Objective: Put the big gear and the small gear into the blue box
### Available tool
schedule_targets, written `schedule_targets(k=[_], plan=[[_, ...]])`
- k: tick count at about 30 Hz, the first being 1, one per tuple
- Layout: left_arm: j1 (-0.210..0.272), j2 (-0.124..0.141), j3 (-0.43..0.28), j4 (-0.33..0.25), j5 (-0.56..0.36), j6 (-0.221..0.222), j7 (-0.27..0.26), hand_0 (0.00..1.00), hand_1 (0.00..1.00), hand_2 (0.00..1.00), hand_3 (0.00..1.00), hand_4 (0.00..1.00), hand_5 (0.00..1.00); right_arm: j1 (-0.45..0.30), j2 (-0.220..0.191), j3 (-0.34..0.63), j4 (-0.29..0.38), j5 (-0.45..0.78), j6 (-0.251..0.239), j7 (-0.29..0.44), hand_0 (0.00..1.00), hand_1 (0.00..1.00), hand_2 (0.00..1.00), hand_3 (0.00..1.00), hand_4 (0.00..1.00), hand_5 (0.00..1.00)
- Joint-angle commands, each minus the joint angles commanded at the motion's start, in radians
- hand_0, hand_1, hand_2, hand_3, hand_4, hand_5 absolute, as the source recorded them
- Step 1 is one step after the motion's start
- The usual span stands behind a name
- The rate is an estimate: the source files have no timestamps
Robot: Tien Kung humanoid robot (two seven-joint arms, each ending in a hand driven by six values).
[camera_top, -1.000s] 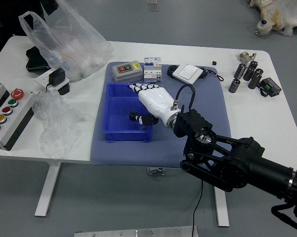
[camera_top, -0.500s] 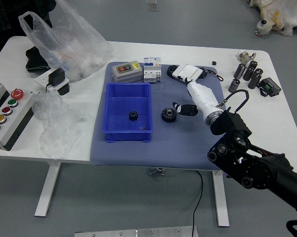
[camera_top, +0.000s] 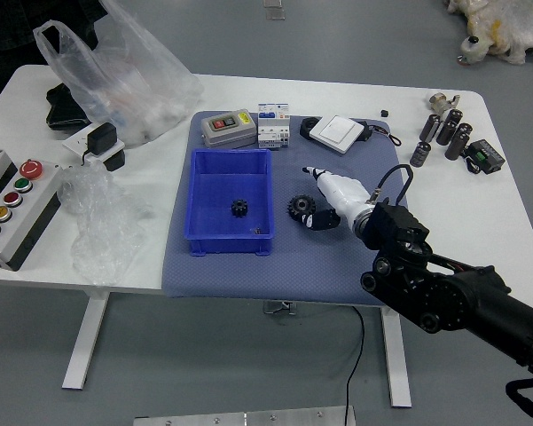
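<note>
Big gear [camera_top: 301, 208] is out on the mat, between the box and the right hand, and it is what the task now turns on. The white worktop [camera_top: 497, 222] carries the blue mat [camera_top: 222, 277], and on that sits the blue box [camera_top: 231, 244], open at the top. The right arm [camera_top: 461, 297] reaches in from the lower right corner, its right hand [camera_top: 341, 193] low beside the big gear. The fingers are spread and pinch nothing: one points beyond the gear's far side, while the thumb [camera_top: 325, 219] lies at its near side, seemingly against the teeth or just beside them; I cannot tell which. The gear appears to lie flat and, being round, has no long axis to line up with, so a closing of fingers toward thumb should do. The lift then wants to clear the box's right wall; a loose pinch could let it slip or roll. The small gear [camera_top: 239, 208] is inside the box, so that half looks done
</note>
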Motion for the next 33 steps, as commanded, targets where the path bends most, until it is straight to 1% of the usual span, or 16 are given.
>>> schedule_targets(k=[2,3,6,12,14,15,19,22,26,27,32,33], plan=[[0.000,0.000,0.000,0.000,0.001,0.000,0.000,0.625,0.577,0.549,0.682,0.717,0.277,0.008,0.004,-0.015,-0.007,0.005,0.005,-0.002,0.865,0.924,0.998,0.998,0.912,0.266],[-0.001,0.000,0.000,0.000,0.001,0.000,0.000,0.625,0.576,0.548,0.682,0.717,0.277,0.011,0.005,-0.022,-0.010,0.008,0.008,-0.004,0.869,0.925,0.998,0.998,0.929,0.281],[-0.002,0.000,0.000,0.000,0.001,0.000,-0.001,0.625,0.576,0.548,0.682,0.717,0.277,0.012,0.006,-0.032,-0.004,0.011,0.010,-0.006,0.869,0.925,0.998,0.998,0.929,0.281],[0.001,-0.002,-0.005,0.000,0.006,0.000,0.002,0.625,0.577,0.549,0.682,0.717,0.278,0.009,-0.005,-0.007,0.038,0.009,-0.022,0.004,0.861,0.908,0.988,0.998,0.925,0.282],[0.002,-0.002,-0.006,0.000,0.006,0.000,0.002,0.625,0.577,0.549,0.682,0.717,0.278,0.011,-0.011,0.007,0.049,0.008,-0.027,0.006,0.861,0.908,0.988,0.998,0.925,0.282],[0.002,-0.002,-0.006,0.000,0.007,0.000,0.002,0.624,0.576,0.548,0.682,0.716,0.278,0.011,-0.015,0.011,0.054,0.008,-0.029,0.006,0.841,0.894,0.951,0.958,0.911,0.278],[0.002,-0.002,-0.006,0.000,0.007,0.000,0.002,0.624,0.576,0.548,0.682,0.716,0.278,0.012,-0.024,0.016,0.065,0.016,-0.029,0.007,0.841,0.894,0.951,0.958,0.911,0.278],[0.001,-0.003,-0.006,0.000,0.008,0.000,0.002,0.624,0.576,0.549,0.683,0.718,0.277,0.015,-0.022,-0.002,0.057,0.024,-0.027,0.007,0.839,0.880,0.940,0.951,0.913,0.291],[-0.001,-0.003,-0.005,0.000,0.009,0.000,0.002,0.624,0.576,0.549,0.683,0.718,0.277,0.023,-0.010,-0.049,0.027,0.041,-0.025,0.005,0.839,0.880,0.940,0.951,0.913,0.291],[-0.001,-0.003,-0.005,0.000,0.009,0.000,0.002,0.624,0.576,0.548,0.683,0.718,0.277,0.025,-0.007,-0.058,0.019,0.044,-0.025,0.005,0.823,0.815,0.816,0.912,0.877,0.276],[-0.002,-0.002,-0.002,0.000,0.009,-0.001,0.002,0.624,0.576,0.548,0.683,0.718,0.277,0.035,0.005,-0.089,-0.015,0.051,-0.037,0.000,0.823,0.815,0.816,0.912,0.877,0.276],[-0.002,-0.002,-0.002,0.000,0.009,-0.001,0.003,0.624,0.576,0.549,0.683,0.718,0.276,0.036,0.006,-0.091,-0.021,0.051,-0.041,-0.001,0.732,0.642,0.581,0.664,0.339,0.111]])
